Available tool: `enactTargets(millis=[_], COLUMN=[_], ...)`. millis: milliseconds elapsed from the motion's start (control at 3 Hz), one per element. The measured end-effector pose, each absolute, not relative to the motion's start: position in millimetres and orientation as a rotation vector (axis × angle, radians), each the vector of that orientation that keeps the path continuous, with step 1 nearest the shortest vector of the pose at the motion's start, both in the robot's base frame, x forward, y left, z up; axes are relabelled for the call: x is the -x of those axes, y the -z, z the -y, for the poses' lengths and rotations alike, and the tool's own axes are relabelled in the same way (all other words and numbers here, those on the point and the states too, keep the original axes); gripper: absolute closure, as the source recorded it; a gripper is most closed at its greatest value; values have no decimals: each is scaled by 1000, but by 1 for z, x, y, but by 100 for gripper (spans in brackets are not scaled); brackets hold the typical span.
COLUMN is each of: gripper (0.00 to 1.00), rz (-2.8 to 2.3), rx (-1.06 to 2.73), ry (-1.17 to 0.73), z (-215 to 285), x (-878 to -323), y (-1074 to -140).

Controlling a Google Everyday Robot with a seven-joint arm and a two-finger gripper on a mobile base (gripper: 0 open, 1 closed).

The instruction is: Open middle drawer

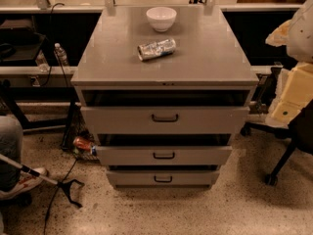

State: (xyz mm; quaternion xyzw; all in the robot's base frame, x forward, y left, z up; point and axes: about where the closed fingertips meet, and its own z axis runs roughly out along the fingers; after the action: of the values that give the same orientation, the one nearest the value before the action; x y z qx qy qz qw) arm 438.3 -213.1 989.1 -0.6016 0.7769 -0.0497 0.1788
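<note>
The grey cabinet [166,67] stands in the middle of the camera view with three drawers. The middle drawer [195,156] is a wide, shallow grey front with a small dark handle [164,155] at its centre. A dark gap shows above its front. The taller top drawer [210,120] is above it and the narrower lowest drawer [190,178] is below. My gripper [292,89] shows as pale cream parts at the right edge, level with the cabinet top and well to the right of the cabinet. It touches no drawer.
A white bowl [161,18] and a crushed can [156,49] lie on the cabinet top. A red can [83,143] lies on the floor at the cabinet's left. A chair base [281,163] is at the right. A person's leg [10,151] and a grabber stick [49,180] are at the left.
</note>
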Motion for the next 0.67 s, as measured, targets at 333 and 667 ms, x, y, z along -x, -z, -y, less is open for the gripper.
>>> enactTargets(millis=[333, 667], gripper=[0, 0], rz=[-2197, -2187], rx=[1701, 1744], ry=[140, 64], z=[213, 220], x=[-438, -434], y=[-989, -939])
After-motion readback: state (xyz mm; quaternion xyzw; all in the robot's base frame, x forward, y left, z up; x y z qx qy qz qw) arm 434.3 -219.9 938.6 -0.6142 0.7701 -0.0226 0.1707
